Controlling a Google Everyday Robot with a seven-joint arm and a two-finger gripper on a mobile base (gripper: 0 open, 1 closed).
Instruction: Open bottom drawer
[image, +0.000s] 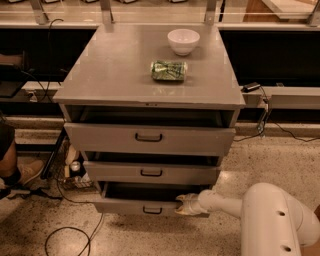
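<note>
The gripper (184, 205) sits at the cabinet's (115, 70) lowest level, pressed against the upper right part of the bottom drawer (125, 205), where the front panel's top edge meets the dark opening behind it. Its pale tip touches that edge, but whether it is clenched on the panel or merely resting against it cannot be told from this angle. It lies to the right of the drawer's small dark handle (152, 210) and does not touch the handle. The arm (222, 202) reaches in from the cabinet's lower right, running nearly level and low over the floor, its slim white forearm widening back into a thick rounded segment (275, 220) that fills the corner to the right of the cabinet. The bottom drawer stands pulled partly out of the cabinet, a shadowed gap showing above and behind its front. Above it the middle drawer (150, 172) and the taller top drawer (150, 139) also stand slightly out from the cabinet's frame, each with a dark slot over it. On the cabinet's flat grey top a white bowl (183, 41) stands toward the back right, and a green can (168, 70) lies on its side just in front of the bowl. Dark cables (65, 235) loop on the speckled floor at the cabinet's lower left.
</note>
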